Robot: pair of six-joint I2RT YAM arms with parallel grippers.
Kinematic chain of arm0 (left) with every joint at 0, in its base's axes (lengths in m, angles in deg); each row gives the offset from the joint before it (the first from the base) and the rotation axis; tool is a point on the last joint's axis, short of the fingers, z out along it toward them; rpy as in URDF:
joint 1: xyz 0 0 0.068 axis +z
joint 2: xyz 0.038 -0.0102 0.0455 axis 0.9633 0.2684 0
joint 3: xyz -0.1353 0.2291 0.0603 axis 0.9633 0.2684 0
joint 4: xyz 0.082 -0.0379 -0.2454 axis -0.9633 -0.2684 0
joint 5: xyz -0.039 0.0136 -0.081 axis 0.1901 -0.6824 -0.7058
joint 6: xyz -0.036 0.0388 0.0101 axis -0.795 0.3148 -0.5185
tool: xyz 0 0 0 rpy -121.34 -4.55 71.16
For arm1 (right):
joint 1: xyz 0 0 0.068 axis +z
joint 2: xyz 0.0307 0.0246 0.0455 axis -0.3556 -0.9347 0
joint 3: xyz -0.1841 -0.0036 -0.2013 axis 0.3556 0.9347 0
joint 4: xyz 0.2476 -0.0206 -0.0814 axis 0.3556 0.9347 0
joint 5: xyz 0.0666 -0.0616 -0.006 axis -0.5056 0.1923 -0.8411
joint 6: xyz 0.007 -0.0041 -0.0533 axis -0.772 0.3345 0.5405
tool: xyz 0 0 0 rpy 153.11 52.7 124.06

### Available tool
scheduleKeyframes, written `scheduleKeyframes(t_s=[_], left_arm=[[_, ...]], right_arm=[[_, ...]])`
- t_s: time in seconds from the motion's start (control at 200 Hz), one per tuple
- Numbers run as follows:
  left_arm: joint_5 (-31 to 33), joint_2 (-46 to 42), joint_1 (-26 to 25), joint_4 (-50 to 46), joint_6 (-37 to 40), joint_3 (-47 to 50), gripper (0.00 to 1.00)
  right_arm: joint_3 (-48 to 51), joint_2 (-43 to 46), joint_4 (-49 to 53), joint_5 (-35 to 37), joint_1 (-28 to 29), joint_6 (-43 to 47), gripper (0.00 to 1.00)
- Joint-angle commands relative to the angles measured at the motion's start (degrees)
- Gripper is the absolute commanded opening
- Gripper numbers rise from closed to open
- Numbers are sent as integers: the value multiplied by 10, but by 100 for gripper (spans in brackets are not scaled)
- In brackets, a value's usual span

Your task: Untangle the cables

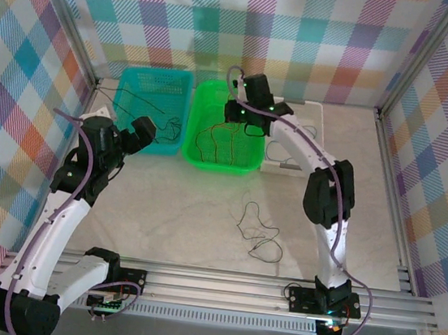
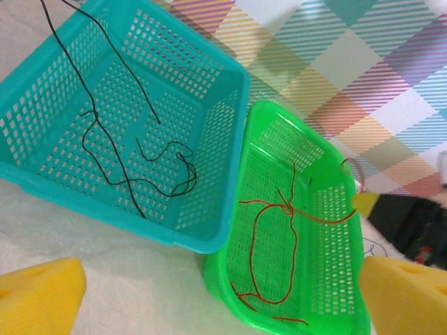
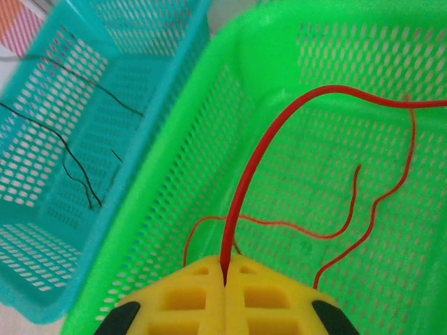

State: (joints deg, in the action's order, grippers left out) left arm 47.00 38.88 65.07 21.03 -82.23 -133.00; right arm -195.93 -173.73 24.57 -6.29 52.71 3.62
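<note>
- Yellow fingertips of the right gripper (image 3: 225, 271) are pressed tight together on a red wire (image 3: 246, 183), which rises from the pinch and arcs away over the green basket (image 3: 183, 150).
- More thin red strands lie in loose curves on that basket's mesh floor below the gripper.
- On the top camera the green basket stands at the middle of the tabletop's (image 1: 186, 212) far edge, with the right arm reaching over it from the near right.
- A teal basket (image 2: 241, 87) stands just beside the green one, on the side of the far left corner; their long walls almost touch.
- Black wires (image 2: 119, 171) lie looped inside the teal basket, and two strands trail out over its rim.
- The left gripper (image 2: 220, 279) hangs above the tabletop at the near side of the teal basket. Its jaws are spread wide, one yellow finger at each lower corner of the wrist view, and they hold nothing.
- A small knot of dark wires (image 1: 257, 230) lies on the bare tabletop right of the middle, toward the near edge and well apart from both baskets.
- A white tray (image 1: 317, 107) sits at the far edge to the right of the green basket, partly hidden by the right arm; a thin loop of wire lies in it.
</note>
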Motion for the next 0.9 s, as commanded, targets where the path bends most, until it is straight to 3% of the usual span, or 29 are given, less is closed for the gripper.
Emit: scheduleKeyframes(t_s=[0.0, 0.36, 0.46, 0.605, 0.895], left_arm=[[10, -8, -5, 24, 10, 1, 100], [1, -1, -5, 26, 7, 4, 100], [0, -2, -6, 26, 7, 4, 100], [1, -2, -6, 26, 9, 4, 100], [1, -2, -8, 25, 13, 4, 100]], right_arm=[[18, -27, 18, -15, 7, -41, 0], [-89, -117, 153, -51, 6, -90, 0], [-121, -118, 184, -50, 6, -90, 12], [-164, -108, 227, -46, 6, -88, 38], [-166, -40, 272, -17, 6, -73, 53]])
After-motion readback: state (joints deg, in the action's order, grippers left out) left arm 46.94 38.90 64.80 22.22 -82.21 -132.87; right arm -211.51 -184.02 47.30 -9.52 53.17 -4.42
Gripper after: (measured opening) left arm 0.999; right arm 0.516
